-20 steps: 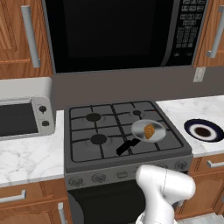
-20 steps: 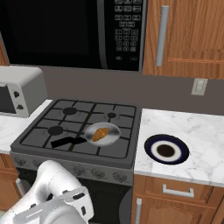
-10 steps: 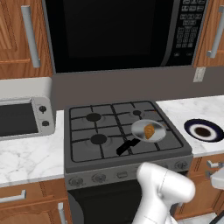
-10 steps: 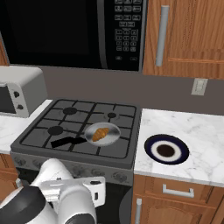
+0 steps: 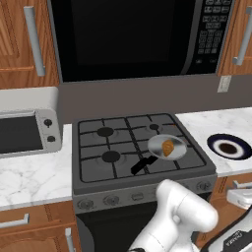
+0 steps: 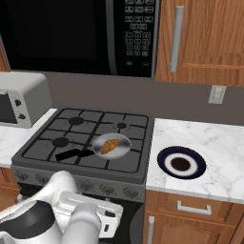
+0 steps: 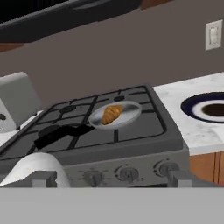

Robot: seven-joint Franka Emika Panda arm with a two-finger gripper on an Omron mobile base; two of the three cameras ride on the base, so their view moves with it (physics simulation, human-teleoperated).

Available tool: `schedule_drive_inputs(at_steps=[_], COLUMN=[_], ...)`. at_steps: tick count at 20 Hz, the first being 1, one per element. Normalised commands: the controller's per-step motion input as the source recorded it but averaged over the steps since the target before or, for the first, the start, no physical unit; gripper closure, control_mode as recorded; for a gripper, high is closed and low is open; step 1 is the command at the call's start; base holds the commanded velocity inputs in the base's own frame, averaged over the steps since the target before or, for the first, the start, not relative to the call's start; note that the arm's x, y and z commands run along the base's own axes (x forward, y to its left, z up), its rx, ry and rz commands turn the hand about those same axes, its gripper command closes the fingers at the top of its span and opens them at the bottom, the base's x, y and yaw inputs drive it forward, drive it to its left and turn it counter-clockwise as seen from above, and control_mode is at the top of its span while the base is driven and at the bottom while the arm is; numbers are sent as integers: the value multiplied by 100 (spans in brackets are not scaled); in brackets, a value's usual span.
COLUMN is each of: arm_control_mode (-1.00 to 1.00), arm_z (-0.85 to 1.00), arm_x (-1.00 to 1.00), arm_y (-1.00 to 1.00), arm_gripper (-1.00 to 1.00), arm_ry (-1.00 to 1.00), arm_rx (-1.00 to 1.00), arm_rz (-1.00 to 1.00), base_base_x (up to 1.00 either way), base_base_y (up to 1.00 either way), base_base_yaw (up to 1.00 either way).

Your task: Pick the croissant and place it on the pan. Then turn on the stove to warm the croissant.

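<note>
Croissant's in the pan, knobs are up next

The croissant (image 6: 109, 146) is lying in the pan (image 6: 125, 147) on the stove (image 6: 43, 157)'s front right burner, so I reckon only the heating is left. The pincer (image 7: 109, 181) is hanging low in front of the knob row (image 7: 127, 173), jaws wide open and holding nothing, probably lining up on a knob. The blue plate (image 6: 164, 159) is sitting on the worktop (image 6: 224, 147) beside it.
</note>
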Motion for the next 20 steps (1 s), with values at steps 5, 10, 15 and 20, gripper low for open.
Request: schedule_drive_inputs(at_steps=[5,10,15,20], arm_control_mode=[-100,-100,-100,-100], arm_z=[-9,-68,-55,-21], arm_x=[0,52,64,18], arm_y=[0,0,4,10], arm_gripper=[-100,-100,-100,-100], arm_ry=[0,-1,-2,0], arm_rx=[0,-8,-7,-2], arm_rz=[-4,-26,-24,-3], base_base_x=[0,0,0,0], base_base_y=[0,0,0,0], base_base_yaw=[0,0,0,0])
